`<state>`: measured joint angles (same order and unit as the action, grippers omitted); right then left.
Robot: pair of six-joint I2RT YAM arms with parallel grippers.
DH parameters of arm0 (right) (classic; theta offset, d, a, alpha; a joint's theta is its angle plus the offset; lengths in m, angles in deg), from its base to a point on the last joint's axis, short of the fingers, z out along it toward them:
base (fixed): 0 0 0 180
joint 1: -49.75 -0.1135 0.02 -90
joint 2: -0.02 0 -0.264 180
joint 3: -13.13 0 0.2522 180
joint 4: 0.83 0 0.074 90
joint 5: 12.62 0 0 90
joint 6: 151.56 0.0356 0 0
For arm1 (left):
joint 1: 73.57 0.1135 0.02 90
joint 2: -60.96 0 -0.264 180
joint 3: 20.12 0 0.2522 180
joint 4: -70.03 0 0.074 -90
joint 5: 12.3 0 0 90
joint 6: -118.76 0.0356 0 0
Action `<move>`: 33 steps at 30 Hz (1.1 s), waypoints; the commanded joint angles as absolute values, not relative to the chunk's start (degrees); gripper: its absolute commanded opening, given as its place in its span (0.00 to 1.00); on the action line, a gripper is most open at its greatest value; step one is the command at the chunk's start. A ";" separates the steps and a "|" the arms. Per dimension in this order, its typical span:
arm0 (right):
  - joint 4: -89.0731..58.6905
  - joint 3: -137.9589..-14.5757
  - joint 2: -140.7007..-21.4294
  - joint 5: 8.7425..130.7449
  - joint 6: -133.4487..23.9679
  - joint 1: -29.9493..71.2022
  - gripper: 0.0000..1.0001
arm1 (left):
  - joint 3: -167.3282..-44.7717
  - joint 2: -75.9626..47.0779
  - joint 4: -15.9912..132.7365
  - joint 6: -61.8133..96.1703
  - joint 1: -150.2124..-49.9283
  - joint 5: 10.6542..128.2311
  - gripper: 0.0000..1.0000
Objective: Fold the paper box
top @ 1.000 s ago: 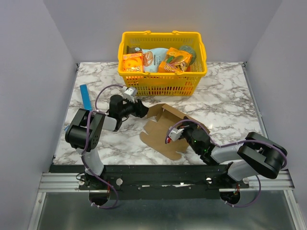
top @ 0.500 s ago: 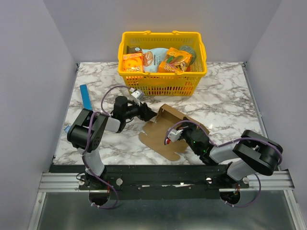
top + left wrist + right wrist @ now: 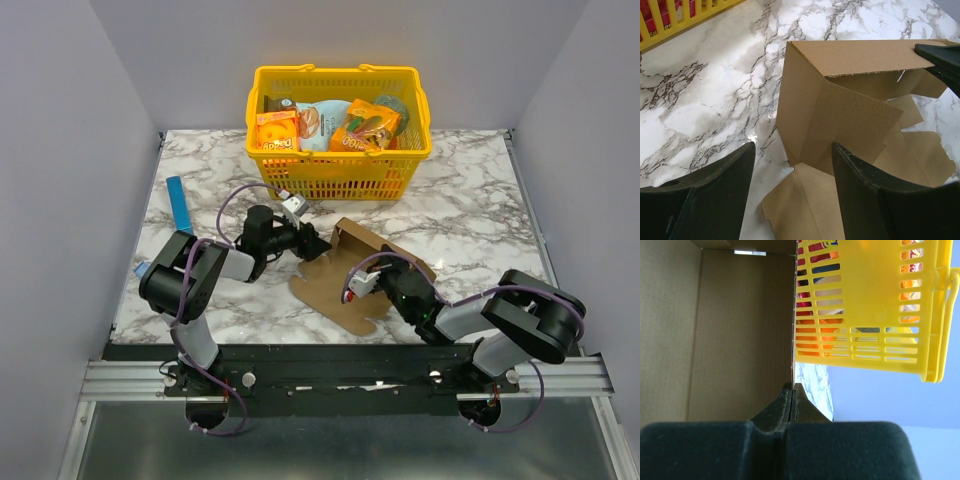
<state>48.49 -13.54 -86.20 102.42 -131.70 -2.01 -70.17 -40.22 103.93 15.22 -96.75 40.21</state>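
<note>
Marble tabletop (image 3: 470, 220): the half-raised paper box (image 3: 345, 270) lies mid-table, just in front of the yellow basket (image 3: 340, 160).
One box wall is pinched in the fully closed right gripper (image 3: 791, 392); the left gripper (image 3: 792, 155) stands wide and empty, facing the raised corner. Risk: a push may slide or buckle the card if the pinch slips. The yellow basket crowds the far side; open room lies right.

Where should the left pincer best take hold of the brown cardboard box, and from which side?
Probably the tilted side flap of the brown cardboard box, approached from its left end. Its thin free edge lies before the open left pincer, while the shut right pincer holds the upright wall's top edge.
</note>
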 commanded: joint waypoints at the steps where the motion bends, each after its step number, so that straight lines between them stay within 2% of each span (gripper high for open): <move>1: 53.86 -12.85 -88.39 103.31 -133.53 -3.16 0.01 | -69.74 -38.79 107.15 16.45 -97.65 41.58 0.72; 7: 57.65 -12.67 -90.51 103.75 -134.77 -3.51 0.01 | -70.88 -38.97 106.64 18.56 -98.97 43.08 0.72; 20: 54.13 -12.50 -86.12 104.01 -133.09 -3.51 0.01 | -73.60 -38.88 101.36 23.57 -101.34 45.01 0.75; 27: 61.07 -11.27 -88.66 104.98 -136.52 -3.77 0.01 | -74.92 -38.97 98.72 25.94 -101.96 45.97 0.64; 33: 65.65 -11.00 -92.35 105.95 -139.69 -4.74 0.01 | -75.19 -38.79 96.88 27.09 -102.57 47.56 0.61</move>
